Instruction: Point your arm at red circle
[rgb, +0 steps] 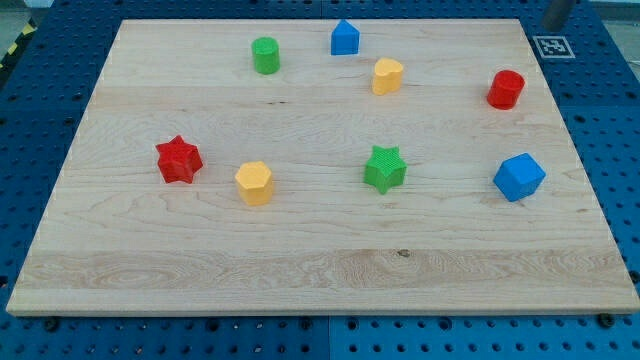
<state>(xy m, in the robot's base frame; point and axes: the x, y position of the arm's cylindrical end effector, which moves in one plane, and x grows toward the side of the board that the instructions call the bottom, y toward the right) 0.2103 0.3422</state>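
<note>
Red circle (506, 89), a short round block, stands near the view's right edge of the wooden board (300, 250), in the upper part, well apart from the other pieces. My tip does not show clearly: only a grey blurred rod (556, 13) enters at the view's top right corner, beyond the board's edge, and its lower end cannot be made out, so I cannot tell how it stands to the red circle beyond being up and to the right of it. The arm shows no pincer, and the rod has hold of nothing that can be seen.

Below the red circle, toward the view's bottom, lies a blue block (519, 177) with slanted faces. To the left of the red circle sits a yellow block (387, 76), and further left a blue house-shaped block (345, 38) near the top edge, then a green cylinder (265, 55). In the middle lies a green star (385, 168). Left of it is another yellow block (254, 183), and a red star (179, 160) lies near the view's left side. A black and white marker (552, 46) sits on the blue pegboard (40, 100) just off the board's top right corner.
</note>
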